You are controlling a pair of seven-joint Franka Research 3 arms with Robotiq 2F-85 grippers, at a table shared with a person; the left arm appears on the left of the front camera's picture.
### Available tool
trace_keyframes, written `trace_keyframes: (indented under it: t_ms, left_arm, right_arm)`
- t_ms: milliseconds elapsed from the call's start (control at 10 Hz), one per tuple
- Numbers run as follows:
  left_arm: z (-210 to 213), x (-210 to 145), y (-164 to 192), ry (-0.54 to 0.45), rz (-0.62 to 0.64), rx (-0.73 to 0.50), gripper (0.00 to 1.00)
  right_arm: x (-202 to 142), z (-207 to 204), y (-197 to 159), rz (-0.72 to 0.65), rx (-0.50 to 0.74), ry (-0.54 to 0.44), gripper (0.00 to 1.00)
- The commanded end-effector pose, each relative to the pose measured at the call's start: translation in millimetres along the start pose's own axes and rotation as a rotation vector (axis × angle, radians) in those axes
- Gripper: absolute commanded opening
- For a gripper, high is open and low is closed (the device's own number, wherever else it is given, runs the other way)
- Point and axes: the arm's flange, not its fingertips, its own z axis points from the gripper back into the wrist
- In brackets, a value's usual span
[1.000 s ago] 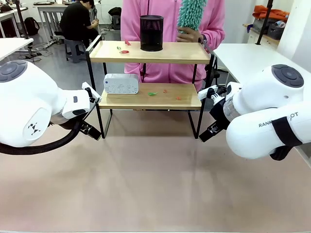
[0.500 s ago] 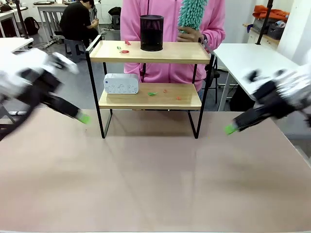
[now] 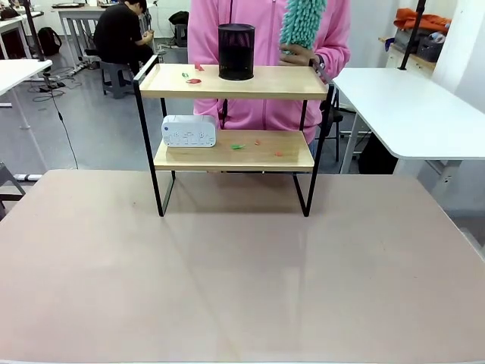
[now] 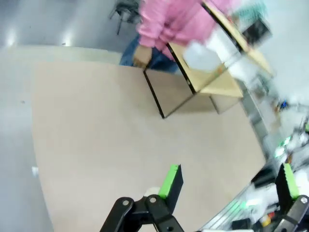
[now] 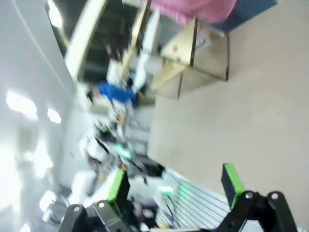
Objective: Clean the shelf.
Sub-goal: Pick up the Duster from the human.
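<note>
No text, brand or number can be read. The white box on the lower board of the shelf carries rows of small dark marks on its front, too small to tell as letters or figures. Both wrist views are blurred, so any print in them is unreadable.

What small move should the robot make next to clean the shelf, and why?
Probably bring the open right gripper toward the teal duster that the person's hand holds up behind the right end of the shelf. Small scraps lie on both boards, and that gripper is empty.
</note>
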Motion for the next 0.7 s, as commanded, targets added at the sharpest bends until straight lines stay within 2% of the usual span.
trace_keyframes:
  t_ms: [0,100,200,600]
  left_arm:
    - [-33,13,53,-0.155,0.169,-0.139,1.0]
    - [0,0,0,0.0,0.0,0.0,1.0]
    - [0,0,0,0.0,0.0,0.0,1.0]
    - [0,0,0,0.0,0.0,0.0,1.0]
  right_arm:
    - [1,-23,-45,-0.25,0.287,-0.539,1.0]
    - [-6,-38,-56,-0.276,0.141,-0.562,1.0]
    - [-8,14,-31,-0.116,0.054,-0.13,1.0]
    - [-8,14,-31,-0.116,0.054,-0.13,1.0]
